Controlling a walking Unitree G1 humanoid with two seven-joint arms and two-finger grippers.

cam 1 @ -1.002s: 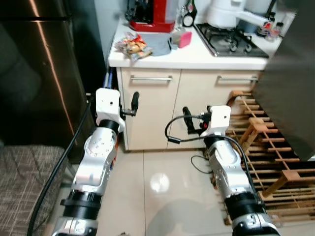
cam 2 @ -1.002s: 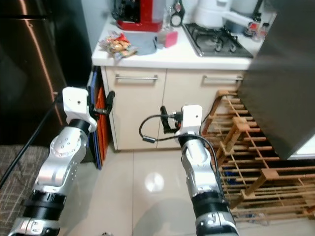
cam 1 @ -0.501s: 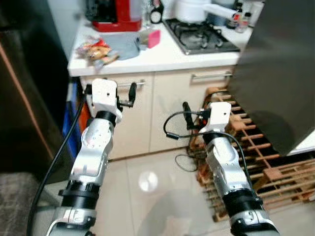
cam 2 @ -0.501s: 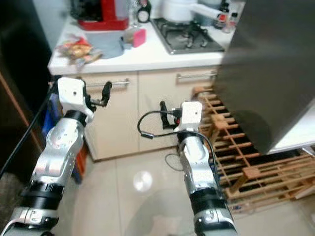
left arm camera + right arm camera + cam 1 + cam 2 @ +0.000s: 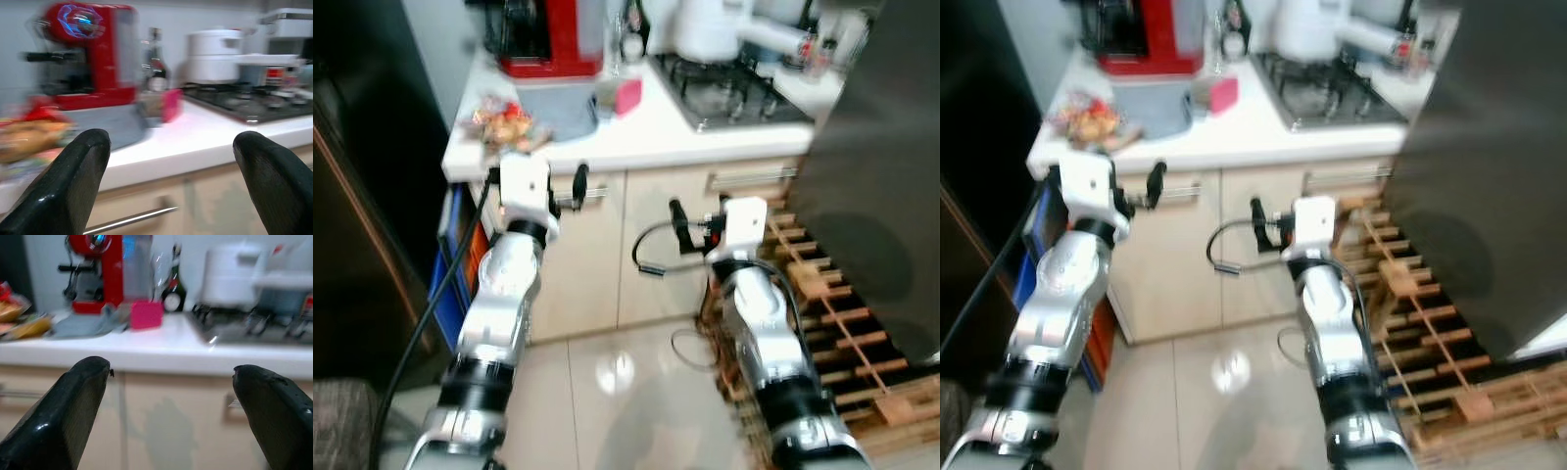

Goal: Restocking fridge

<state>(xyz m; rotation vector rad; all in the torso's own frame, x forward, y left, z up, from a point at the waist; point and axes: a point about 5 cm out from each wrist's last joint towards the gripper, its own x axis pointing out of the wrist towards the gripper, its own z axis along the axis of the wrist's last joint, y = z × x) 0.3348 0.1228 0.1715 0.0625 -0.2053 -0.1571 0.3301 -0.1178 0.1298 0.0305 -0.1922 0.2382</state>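
I face a white kitchen counter (image 5: 646, 132) with a heap of snack packets (image 5: 504, 122) at its left end. My left gripper (image 5: 576, 188) is held up in front of the cabinet, just below the counter edge and to the right of the packets. It is open and holds nothing, with its fingers (image 5: 83, 171) wide apart. My right gripper (image 5: 679, 223) hangs a little lower before the cabinet doors, also open and holding nothing, fingers (image 5: 78, 401) spread. A dark fridge front (image 5: 362, 196) stands at the left.
On the counter stand a red coffee machine (image 5: 553, 39), a grey cloth (image 5: 553, 108), a pink block (image 5: 628, 96), a white pot (image 5: 705, 29) and a gas hob (image 5: 734, 83). A dark panel (image 5: 881, 166) looms at the right above a wooden rack (image 5: 832, 294).
The whole picture has shifted and blurred, so the camera has moved and the counter sits nearer. Both arms keep the same raised pose, fingers still apart.
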